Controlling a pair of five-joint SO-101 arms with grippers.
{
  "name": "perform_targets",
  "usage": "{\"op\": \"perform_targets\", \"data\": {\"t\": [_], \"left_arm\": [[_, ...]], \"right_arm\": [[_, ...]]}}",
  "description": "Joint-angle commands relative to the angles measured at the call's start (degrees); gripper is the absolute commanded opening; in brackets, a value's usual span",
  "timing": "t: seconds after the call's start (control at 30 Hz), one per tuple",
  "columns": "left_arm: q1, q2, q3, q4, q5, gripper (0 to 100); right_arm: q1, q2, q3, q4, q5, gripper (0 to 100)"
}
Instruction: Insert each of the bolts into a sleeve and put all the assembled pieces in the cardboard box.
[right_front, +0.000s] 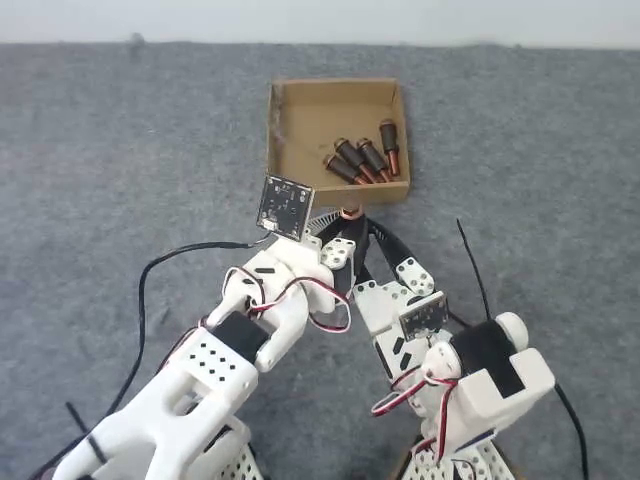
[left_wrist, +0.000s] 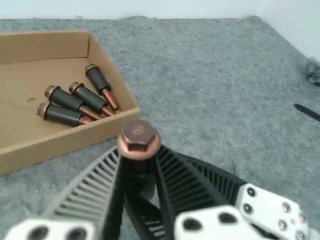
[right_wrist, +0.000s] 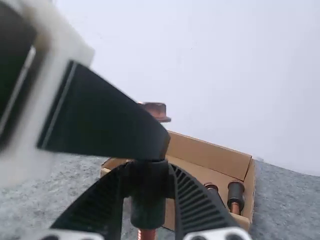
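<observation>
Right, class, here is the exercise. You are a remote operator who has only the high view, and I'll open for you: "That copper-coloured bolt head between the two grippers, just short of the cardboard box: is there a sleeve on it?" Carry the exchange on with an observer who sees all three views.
Observer: Yes. In the right wrist view the copper-coloured bolt runs through a black cylindrical sleeve, and its threaded tip pokes out of the sleeve's lower end.
Operator: Is the left gripper actually gripping it?
Observer: Yes. In the left wrist view the left gripper has its black ribbed fingers closed on the sleeve, right under the hexagonal head.
</observation>
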Motion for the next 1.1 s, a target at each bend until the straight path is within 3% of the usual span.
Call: {"op": "perform_targets", "data": {"t": [0.0,0.23,0.47,1.07], "left_arm": [[1.6,0.9,0.7,-0.2,0.8,2],[1.5,0.7,0.9,0.1,0.8,16],[1.5,0.4,1.0,0.1,0.7,12],[-2.4,0.3,-0.5,0.1,0.7,12]], "right_arm": [[2.2,-3.5,1.6,-1.6,0.4,0.6],[2.3,-3.5,1.6,-1.6,0.4,0.6],[2.3,-3.5,1.6,-1.6,0.4,0.6],[2.3,-3.5,1.6,-1.6,0.4,0.6]]}}
